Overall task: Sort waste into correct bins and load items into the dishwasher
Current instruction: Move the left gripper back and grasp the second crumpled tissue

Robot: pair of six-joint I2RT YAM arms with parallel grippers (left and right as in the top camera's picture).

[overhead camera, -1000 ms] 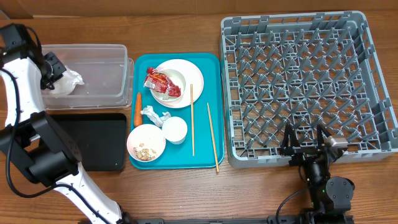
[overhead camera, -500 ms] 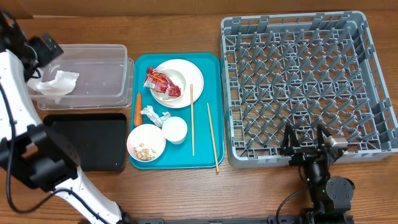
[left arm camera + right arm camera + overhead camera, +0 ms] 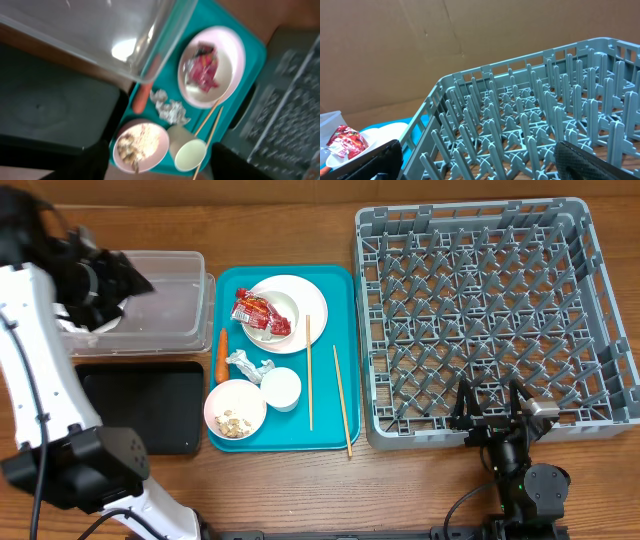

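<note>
My left gripper (image 3: 128, 288) hovers open and empty over the clear tub (image 3: 175, 305); a bit of white napkin (image 3: 103, 327) shows under it. On the teal tray, the plate (image 3: 292, 300) carries the red wrapper (image 3: 260, 313). The carrot (image 3: 221, 352), a crumpled silvery scrap (image 3: 247, 366), the cup (image 3: 281, 388), the bowl of food scraps (image 3: 235, 408) and two chopsticks (image 3: 308, 370) lie around it. In the left wrist view the bowl (image 3: 140, 145) and cup (image 3: 190, 154) show between my fingers (image 3: 95, 162). My right gripper (image 3: 490, 402) rests open at the grey rack's (image 3: 480, 310) near edge.
The black tray (image 3: 140, 405) sits in front of the clear tub, left of the teal tray (image 3: 345, 350). The rack fills the right half of the table, its upright pegs (image 3: 535, 110) close before my right fingers (image 3: 365, 160). Brown cardboard backs the scene.
The left gripper opened and dropped the napkin into the clear tub, lifted away, then swung right over the tub. The right arm has not moved.
</note>
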